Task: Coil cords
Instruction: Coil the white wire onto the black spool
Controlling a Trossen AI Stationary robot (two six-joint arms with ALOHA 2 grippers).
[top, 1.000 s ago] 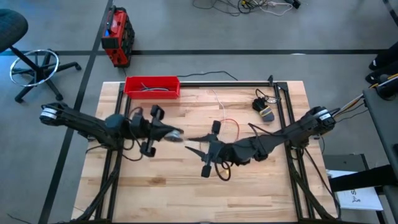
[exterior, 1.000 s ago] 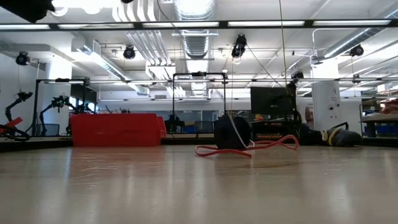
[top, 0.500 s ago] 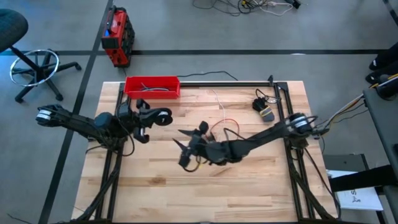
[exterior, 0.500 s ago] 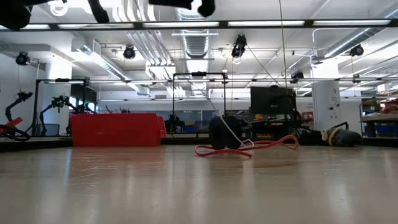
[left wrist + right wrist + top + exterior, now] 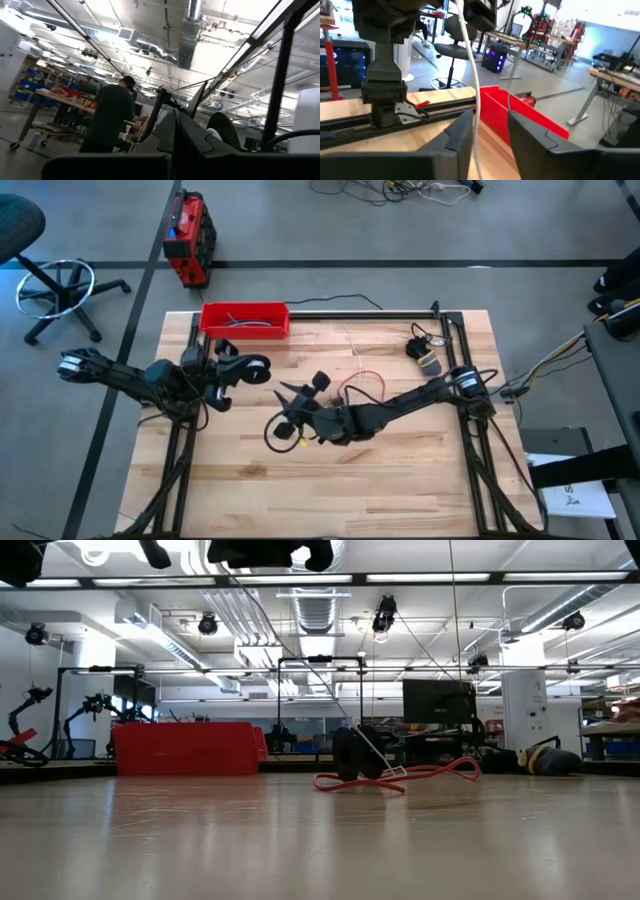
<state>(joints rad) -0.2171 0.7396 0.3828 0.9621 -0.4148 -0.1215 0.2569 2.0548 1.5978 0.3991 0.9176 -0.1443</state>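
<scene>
Your right gripper hangs over the middle of the wooden desk in the high view, its arm reaching in from the right edge of the frame. In the right wrist view the white cord runs straight down between the two dark fingers, which stand close on either side of it; whether they actually pinch it cannot be told.

In the high view the white cord shows as a thin pale line just above centre, running down toward the red cord, which lies in loose, uneven loops right of centre beside the right arm. The low view shows the red cord flat on the desk at centre frame in a long, wavy loop, with a dark round piece standing behind it and the white cord slanting across that piece. Neither cord forms a tidy coil.

Your left gripper is held above the desk at centre left of the high view, just below the red tray at the desk's upper left. Its fingers cannot be read as released or clenched. A person in a dark top stands in the room beyond, seen in the left wrist view.
</scene>
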